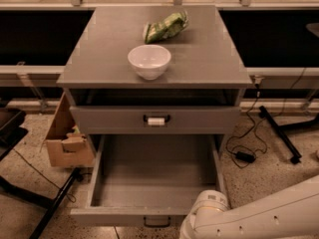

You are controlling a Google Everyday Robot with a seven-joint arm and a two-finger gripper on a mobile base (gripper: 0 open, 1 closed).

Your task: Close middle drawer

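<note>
Jaws: cannot tell their state. The gripper is beyond the lower edge of the view, in front of the bench (209, 59), below the bench's front right corner. Only one white arm (259, 218) shows, coming in from the lower right. Its rounded end joint (208, 205) overlaps the front right corner of the middle drawer (124, 215).

Middle drawer: pulled well out of the bench front, towards the camera. It is the lower of the 2 drawers seen. The long, shallow grey interior shows. There is 1 small black bar handle (156, 222) at the centre of its front, just left of the arm's joint.

Second drawer (199, 119): directly above, pushed in, nearly flush with the bench front. It has 1 black handle (156, 119) with a pale tag on it. A dark open slot lies between this drawer and the bench top.

On the bench top, 2 items:
- 1 white bowl (149, 61), upright, near the front edge, slightly left of centre.
- 1 crumpled green bag (166, 27), lying behind the bowl towards the rear edge, apart from it.

On the floor beside the bench:
- 1 open cardboard box (65, 143), against the bench's left side.
- 1 black power adapter (244, 157) with its cable, to the bench's right.
- 1 black floor bar (279, 133), further right of the adapter.
</note>
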